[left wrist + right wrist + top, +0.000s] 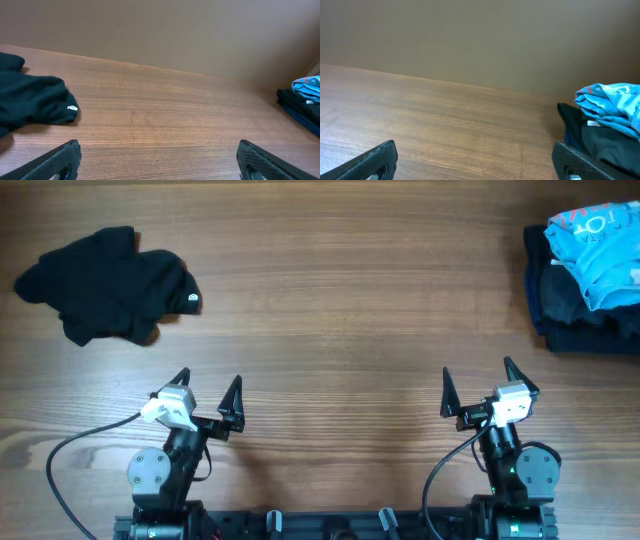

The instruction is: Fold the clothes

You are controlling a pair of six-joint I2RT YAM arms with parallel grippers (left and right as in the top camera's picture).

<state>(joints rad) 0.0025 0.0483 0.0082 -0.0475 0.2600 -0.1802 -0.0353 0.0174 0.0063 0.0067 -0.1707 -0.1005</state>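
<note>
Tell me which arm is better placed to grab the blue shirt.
Right. The blue shirt lies on a dark pile at the far right, ahead of the open right gripper. The left gripper sits far across, nearer the black garment.

Markings visible on the garments.

The crumpled blue shirt (600, 240) carries white lettering (592, 223) across its folds. Two characters resembling "O" and "T" show in the overhead view, and the rest is creased beyond reading. The black garment (105, 280) bears a small white tag (193, 302), too small to read in any view.
</note>
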